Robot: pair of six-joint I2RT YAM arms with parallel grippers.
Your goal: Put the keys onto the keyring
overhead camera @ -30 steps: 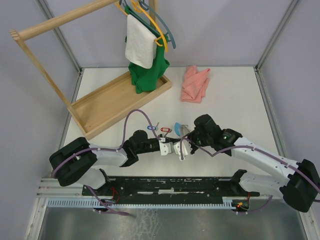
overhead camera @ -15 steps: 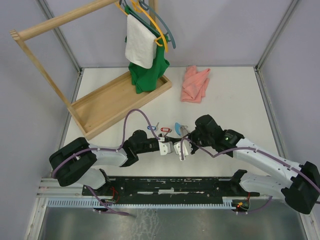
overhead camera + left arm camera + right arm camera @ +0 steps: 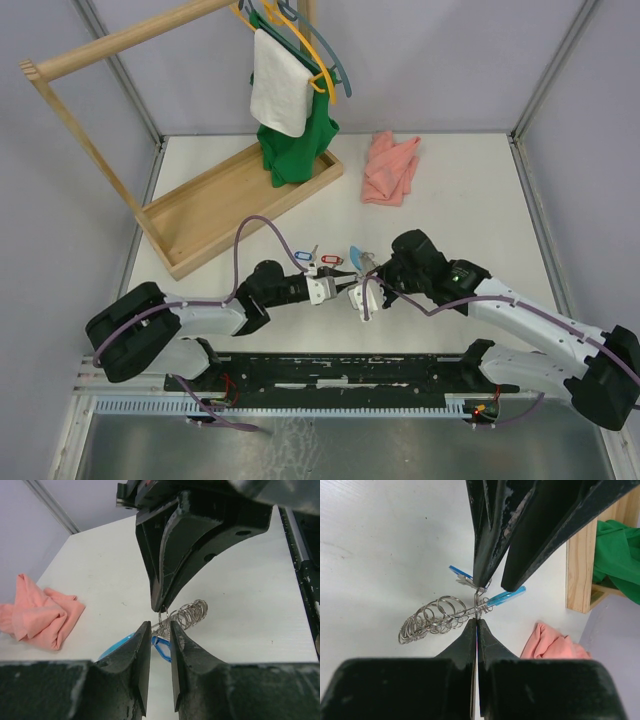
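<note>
**Now the left arm is in at the ring**

Nearest you, the left arm has swung since a second ago. Its elbow has dropped towards the near-left corner. The left gripper point(image 3: 160, 630) has drawn back a little to the left, but its tips still sit just beside the right's. Its fingers stand a narrow slit apart with bare table showing through the gap, and I can see nothing clamped there.

The right gripper point(image 3: 476, 625) has hardly moved. Its fingers are pressed together on a thin wire end of the keyring point(image 3: 427, 620), whose stack of silver coils trails off to one side of the pinch. The blue curved section point(image 3: 505, 597) lies just past the left fingertips. A bit of blue with a scrap of silver peeps out beside one left finger. You cannot tell from here whether it is one of the keys or part of the ring, or whether it is on the wire.

A little further out, the blue-tagged key point(image 3: 303, 256) and the red-tagged key point(image 3: 331, 260) lie flat on the table point(image 3: 470, 200), apart from the ring and unthreaded.

So your approach is made, but I judge the task to be early, with at least two keys loose. Your next move likely calls for a careful hold next to the right's pinch. The wire is thin, and a slip could drop the ring.

Farthest off, the pink cloth point(image 3: 390, 168) and the wooden rack point(image 3: 230, 200) stand well apart from the work.
</note>
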